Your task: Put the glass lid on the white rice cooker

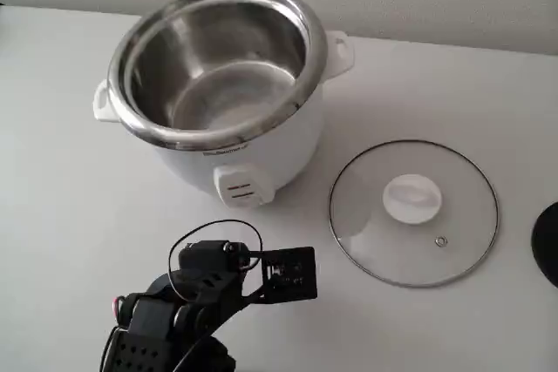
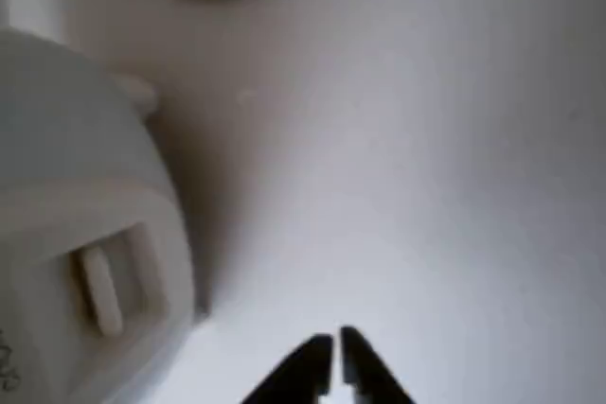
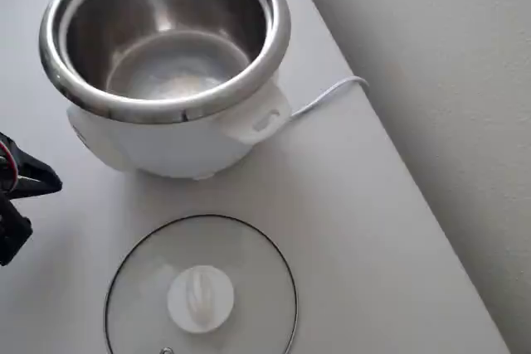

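A: Report lid position.
B: The glass lid lies flat on the white table, knob up, just right of the white rice cooker in the fixed view and apart from it. The cooker's steel pot is uncovered.
A: Gripper status?
B: In the wrist view the gripper has its black fingertips nearly together with nothing between them. It hangs over bare table beside the cooker's front switch panel.
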Controlling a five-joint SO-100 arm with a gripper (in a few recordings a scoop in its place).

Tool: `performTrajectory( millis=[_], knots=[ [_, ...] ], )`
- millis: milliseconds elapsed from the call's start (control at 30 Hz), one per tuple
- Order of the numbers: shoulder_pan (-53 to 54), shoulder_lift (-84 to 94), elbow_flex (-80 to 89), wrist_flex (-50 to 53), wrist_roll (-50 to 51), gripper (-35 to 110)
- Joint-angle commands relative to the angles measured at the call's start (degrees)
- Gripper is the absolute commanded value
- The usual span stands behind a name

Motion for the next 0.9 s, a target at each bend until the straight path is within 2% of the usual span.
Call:
performTrajectory(
  millis=[0,667,867],
  knots=[
    [-0.18,0.53,-0.70,-1.67,-0.18,0],
    [0.44,0.53,-0.62,-2.20,0.26,0],
    [9.49,0.53,0.44,-7.29,0.00,1]
  ],
)
